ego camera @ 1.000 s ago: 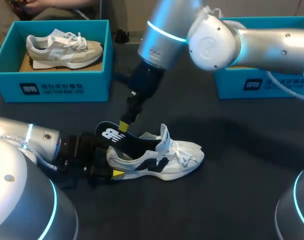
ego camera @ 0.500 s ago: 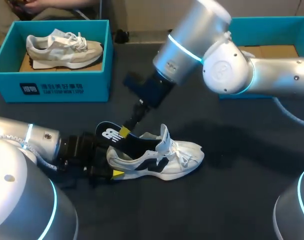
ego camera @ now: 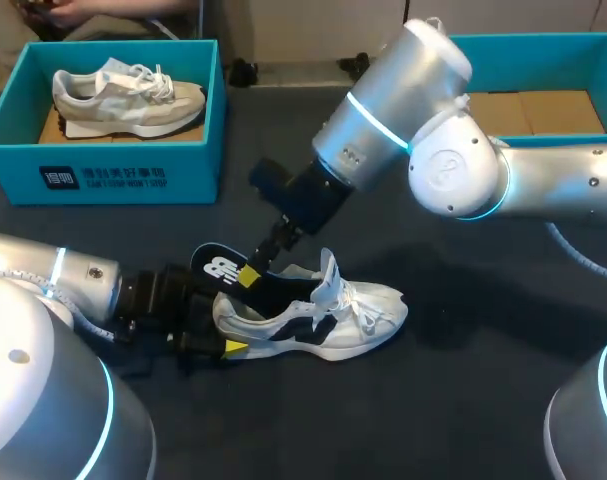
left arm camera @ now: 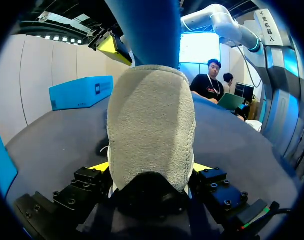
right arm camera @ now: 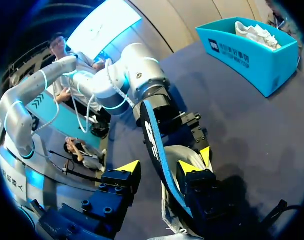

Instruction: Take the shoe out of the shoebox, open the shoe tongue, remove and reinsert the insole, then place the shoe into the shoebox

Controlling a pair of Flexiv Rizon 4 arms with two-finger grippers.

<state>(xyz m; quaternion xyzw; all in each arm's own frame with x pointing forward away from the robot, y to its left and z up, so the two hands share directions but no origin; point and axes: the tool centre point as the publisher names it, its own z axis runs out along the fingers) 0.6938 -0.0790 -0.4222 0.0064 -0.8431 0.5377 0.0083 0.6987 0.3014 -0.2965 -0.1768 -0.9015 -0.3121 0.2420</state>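
The shoe (ego camera: 323, 315) lies on the table (ego camera: 463, 380), long axis along the near edge, its heel pinched by the left claw (left arm camera: 150, 172). The insole (ego camera: 233, 272) slants up from the heel between the right claw's (right arm camera: 159, 169) spread fingers, unpinched, so the right arm is nearer.

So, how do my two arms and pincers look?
The left arm and right arm are rounded silver shells with glowing cyan rings at the joints. The left pincer and right pincer are black bolted blocks with yellow tips. Grey cables run along both.
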